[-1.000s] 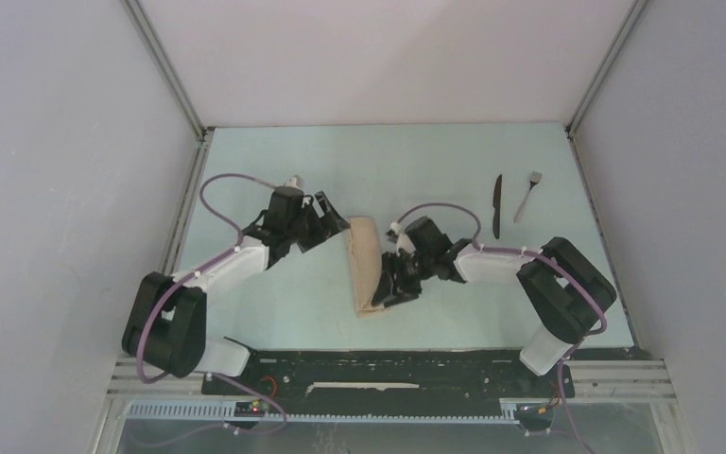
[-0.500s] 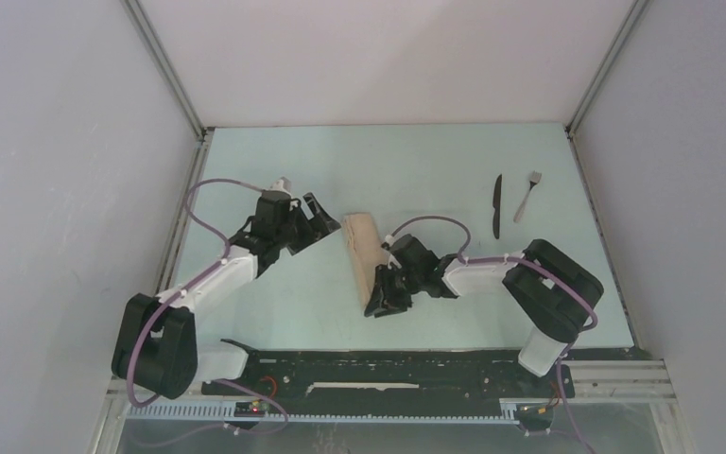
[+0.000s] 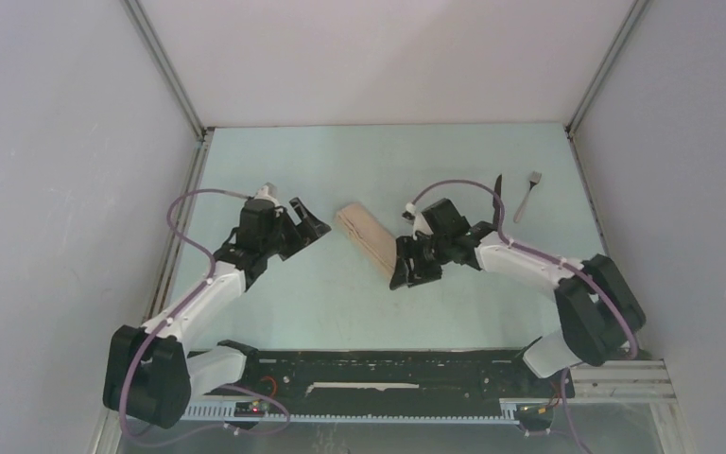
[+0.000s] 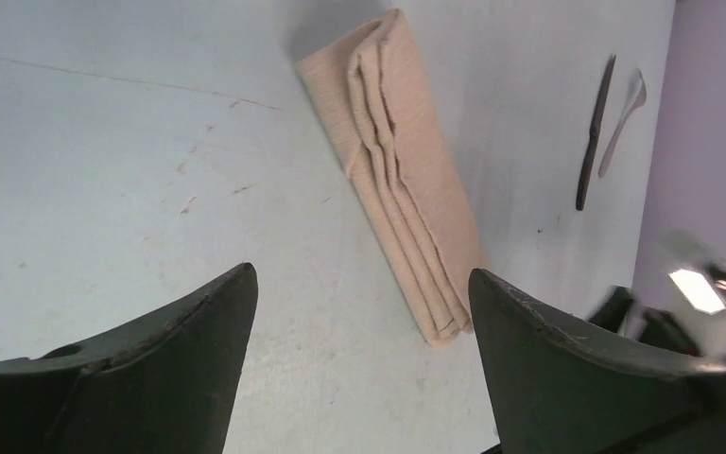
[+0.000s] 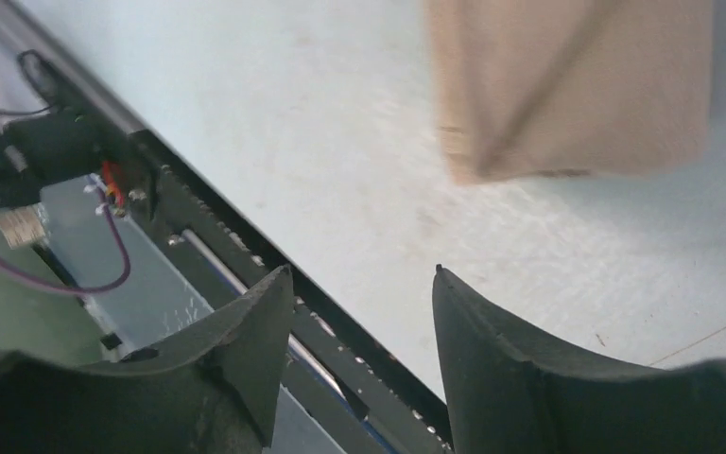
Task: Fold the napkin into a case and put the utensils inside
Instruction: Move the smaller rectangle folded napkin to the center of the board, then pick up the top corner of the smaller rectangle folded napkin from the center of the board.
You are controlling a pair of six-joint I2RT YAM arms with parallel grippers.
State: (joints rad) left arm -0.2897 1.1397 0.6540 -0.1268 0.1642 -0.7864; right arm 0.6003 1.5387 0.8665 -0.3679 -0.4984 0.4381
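While the folded beige-tan cloth napkin (image 3: 364, 235) lies slantwise at mid-table, the left gripper (image 3: 310, 219) is poised low just left of it, fingers spread wide. The right gripper (image 3: 409, 277) is angled down at its near end, fingers parted, nothing pinched.

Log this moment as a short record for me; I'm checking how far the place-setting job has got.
napkin: folded into a narrow oblong, lying slanted on the table
knife: on the table's far right, outside the napkin
fork: beside the knife, not touching it
left gripper: open, empty, left of the napkin
right gripper: open, empty, by the napkin's near end
left to do: knife and fork not yet inside
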